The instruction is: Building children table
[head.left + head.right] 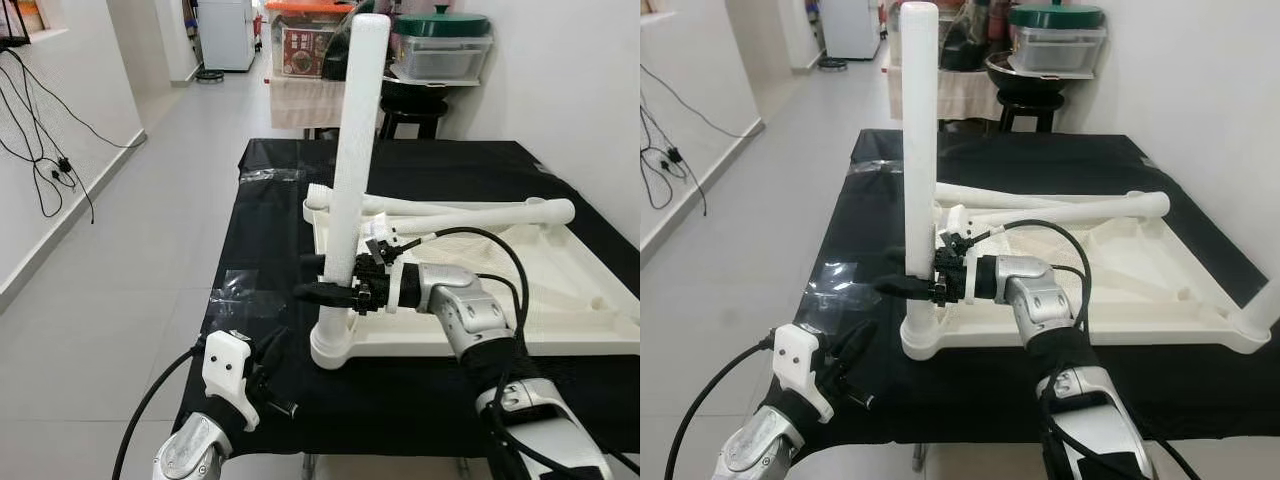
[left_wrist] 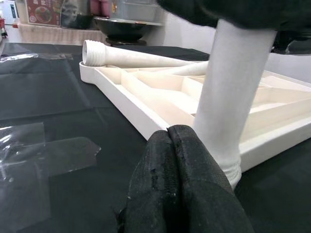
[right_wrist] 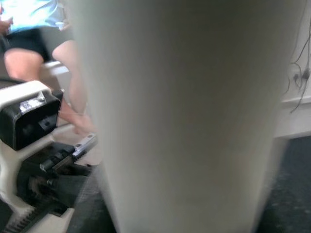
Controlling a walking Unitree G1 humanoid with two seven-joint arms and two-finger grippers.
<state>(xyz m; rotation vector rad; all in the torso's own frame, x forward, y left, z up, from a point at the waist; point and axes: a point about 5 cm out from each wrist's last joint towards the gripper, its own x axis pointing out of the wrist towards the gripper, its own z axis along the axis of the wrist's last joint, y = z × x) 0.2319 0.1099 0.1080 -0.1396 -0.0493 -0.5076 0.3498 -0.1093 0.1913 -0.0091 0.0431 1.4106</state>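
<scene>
The right claw (image 1: 335,280) grips the upright white leg (image 1: 352,170), standing in the corner socket of the upturned tabletop (image 1: 560,290) near the counter's (image 1: 270,230) front edge. Loose legs (image 1: 470,212) lie on the tabletop. The left claw (image 1: 272,375), fingers pressed together, hovers by the front edge.

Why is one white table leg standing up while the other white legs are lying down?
The standing leg is upright, its foot in the corner socket of the upside-down tabletop, with the right tool clamped round it. The loose legs lie flat across the tabletop's far end, with nothing holding them. One loose leg shows its threaded end; the standing leg's is hidden in the socket. All are white plastic tubes.
</scene>
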